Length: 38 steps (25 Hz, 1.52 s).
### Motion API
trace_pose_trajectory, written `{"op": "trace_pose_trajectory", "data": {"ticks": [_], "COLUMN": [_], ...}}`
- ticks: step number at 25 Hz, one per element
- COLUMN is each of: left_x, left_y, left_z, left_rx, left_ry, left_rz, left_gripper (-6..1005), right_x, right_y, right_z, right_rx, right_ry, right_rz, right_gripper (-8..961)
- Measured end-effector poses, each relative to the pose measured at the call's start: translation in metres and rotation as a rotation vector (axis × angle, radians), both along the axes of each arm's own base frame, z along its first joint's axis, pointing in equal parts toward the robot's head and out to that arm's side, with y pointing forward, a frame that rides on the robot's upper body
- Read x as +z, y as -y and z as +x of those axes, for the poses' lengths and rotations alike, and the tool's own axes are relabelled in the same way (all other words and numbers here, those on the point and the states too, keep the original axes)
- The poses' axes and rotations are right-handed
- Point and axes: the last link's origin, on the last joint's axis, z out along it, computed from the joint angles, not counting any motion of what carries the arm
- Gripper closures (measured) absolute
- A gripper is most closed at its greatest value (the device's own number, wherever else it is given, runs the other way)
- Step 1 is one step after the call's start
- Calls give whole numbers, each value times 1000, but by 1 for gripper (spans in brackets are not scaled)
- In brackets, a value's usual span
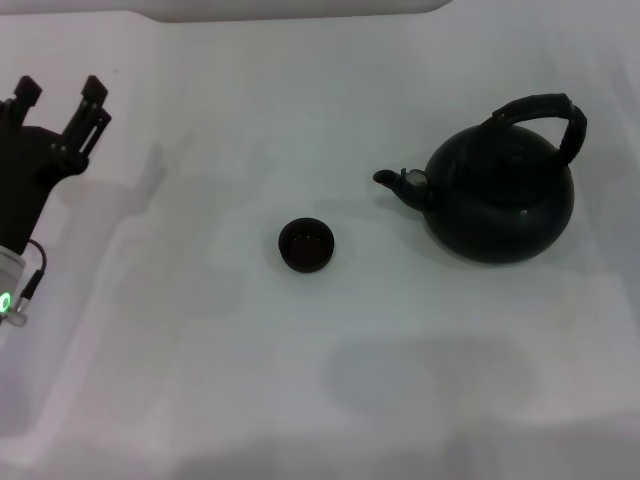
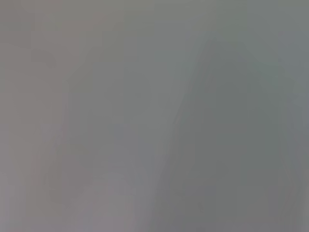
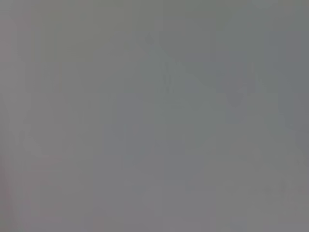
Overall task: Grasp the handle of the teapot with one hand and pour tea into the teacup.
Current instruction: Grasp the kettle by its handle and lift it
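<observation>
My left gripper (image 1: 62,98) hangs over the white table (image 1: 200,350), far out to the left of the teacup (image 1: 306,244) and a little beyond it. Its two black fingers (image 1: 93,95) stand spread apart with clear space between them, and they pinch nothing. A green light (image 1: 4,302) glows on the pale wrist section behind the gripper, closer to me than the cup.

The teacup sits upright on the table, alone, touching nothing. It is well apart from my left gripper, with bare table between the two.

The teapot (image 1: 500,195) stands upright to the right of the cup, near it but not touching. Its short curved spout (image 1: 392,180) points toward the cup and ends short of it, slightly beyond the cup's far rim. The handle (image 1: 545,115) arches over the top of the pot, on the side of the lid away from the cup, and nothing grips it. Measured from the cup, the pot lies on the opposite side from my left gripper, so the gripper is farther from the handle than from the cup.

My right gripper does not appear in the head view. Both wrist views show only a flat grey blur in which I can make out nothing.
</observation>
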Motion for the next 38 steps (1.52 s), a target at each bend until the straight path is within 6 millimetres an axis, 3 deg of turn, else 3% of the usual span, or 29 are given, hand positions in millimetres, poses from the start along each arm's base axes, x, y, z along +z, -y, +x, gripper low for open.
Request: {"op": "trace_pose_trajectory", "data": {"ticks": [38], "left_x": [15], "left_y": [2], "left_z": [-18], "left_rx": [106], "left_ry": [73], "left_rz": [80], "left_gripper": [149], "right_x": [1], "right_y": [-1], "right_z": [0], "right_rx": [-2], "right_ry": [0], "right_rz": [5], "right_gripper": [219]}}
